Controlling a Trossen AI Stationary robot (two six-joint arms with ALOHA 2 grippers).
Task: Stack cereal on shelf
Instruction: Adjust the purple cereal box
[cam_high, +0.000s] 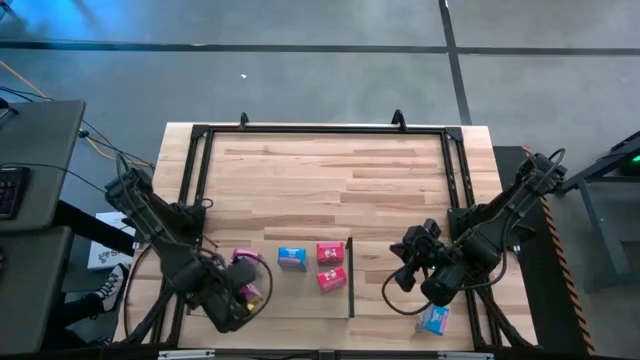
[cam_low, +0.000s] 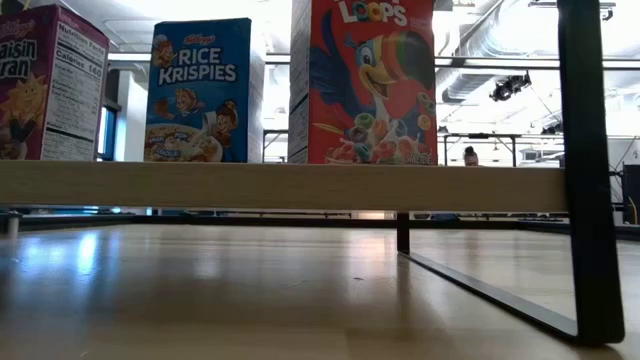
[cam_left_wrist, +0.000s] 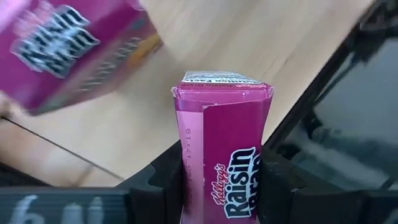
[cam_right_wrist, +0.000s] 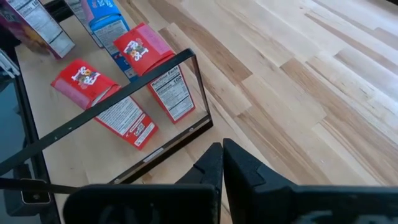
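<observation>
Clamped in the left gripper (cam_left_wrist: 221, 186) sits a magenta cardboard Raisin Bran box (cam_left_wrist: 222, 146), over the light wood shelf (cam_high: 300, 285). Beside the shelf's dark wall, the right gripper (cam_right_wrist: 222, 163) hovers with fingers together, red boxes (cam_right_wrist: 124, 99) nearby.

Lighting: even, bright overhead; soft shadows. Low view: backlit by pale ceiling lights, sheen on the light wooden bench (cam_low: 250, 290), foreground soft. Left wrist view: nearer pink Raisin Bran cardboard box (cam_left_wrist: 222, 149) sharp, second pink box (cam_left_wrist: 68, 50) blurred. Right wrist view: clear.
</observation>
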